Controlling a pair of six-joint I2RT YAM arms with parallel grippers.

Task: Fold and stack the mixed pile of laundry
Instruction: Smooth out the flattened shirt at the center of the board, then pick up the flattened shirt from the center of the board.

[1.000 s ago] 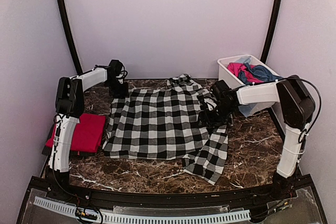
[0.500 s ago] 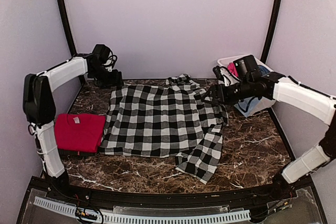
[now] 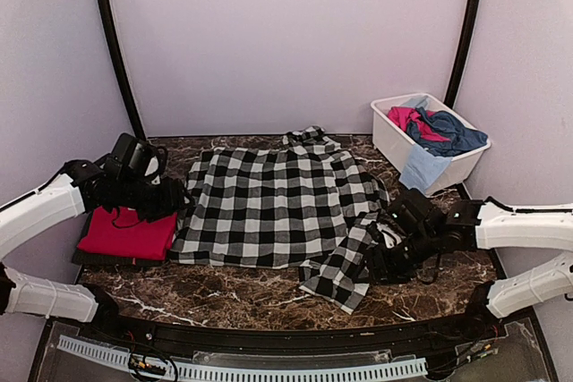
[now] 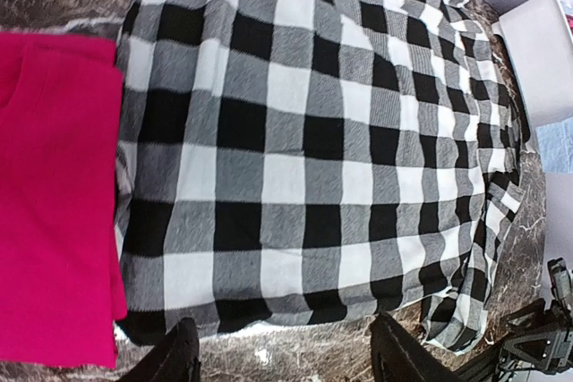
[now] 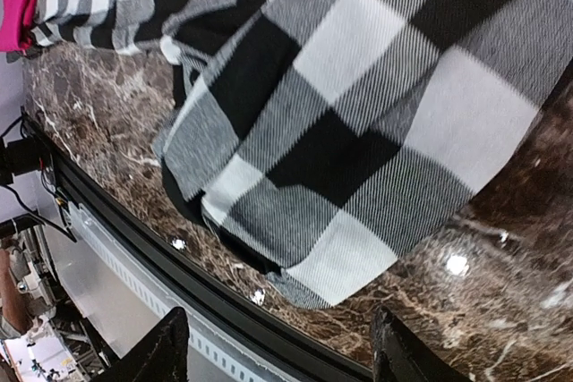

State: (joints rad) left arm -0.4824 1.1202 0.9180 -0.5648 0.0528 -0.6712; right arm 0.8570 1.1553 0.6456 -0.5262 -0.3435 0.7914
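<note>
Top view, cloth: checked shirt (image 3: 277, 203) lies spread flat mid-table, one sleeve trailing toward the near edge. The red tee (image 3: 130, 232) is folded square, just to its left.
Top view, container: white plastic tub (image 3: 391, 142) at far right holds crumpled pink and blue pieces (image 3: 430, 127).
Top view, surface: dark veined marble table (image 3: 251, 288), pale walls.
Left wrist: my left gripper (image 4: 286, 355) stands wide and empty at the shirt's edge.
Right wrist: my right gripper (image 5: 282, 351) stands wide and empty by the sleeve end, where a twill weave is visible.

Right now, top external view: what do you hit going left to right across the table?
Folded red tee → checked shirt spread out → white tub, holding a pink piece and a blue piece.
</note>
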